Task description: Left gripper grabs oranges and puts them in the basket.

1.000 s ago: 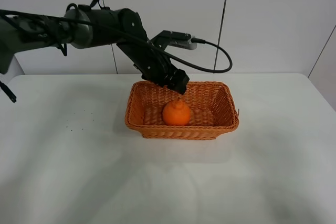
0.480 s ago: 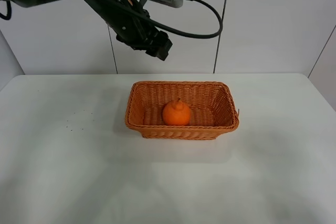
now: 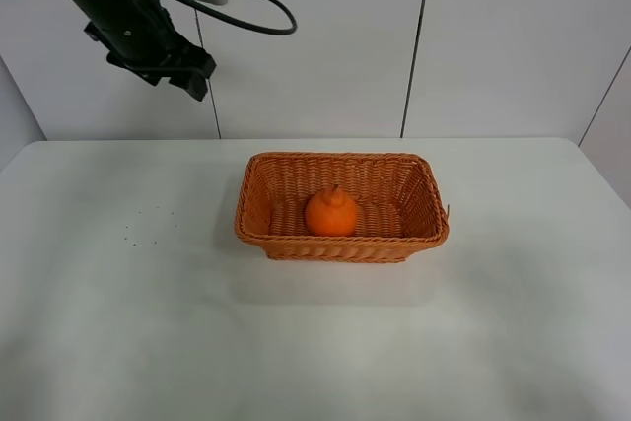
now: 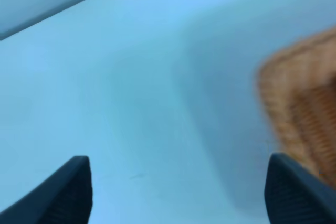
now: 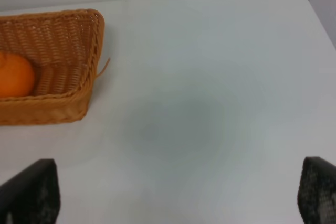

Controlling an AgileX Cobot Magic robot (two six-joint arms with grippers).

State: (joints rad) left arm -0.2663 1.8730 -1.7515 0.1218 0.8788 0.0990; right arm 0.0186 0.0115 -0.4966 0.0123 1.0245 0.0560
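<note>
The orange lies inside the woven wicker basket in the middle of the white table; it also shows in the right wrist view, inside the basket. My left gripper is high up at the far left, well away from the basket, open and empty. In the left wrist view its fingertips stand far apart over bare table, with a blurred basket corner at the side. My right gripper is open and empty over bare table beside the basket; it is out of the exterior view.
The white table stretches around the basket. A white panelled wall stands behind it. A black cable loops from the left arm.
The left arm has risen from just above the basket and swung up and to the left, away from it. The orange stays in the basket.
</note>
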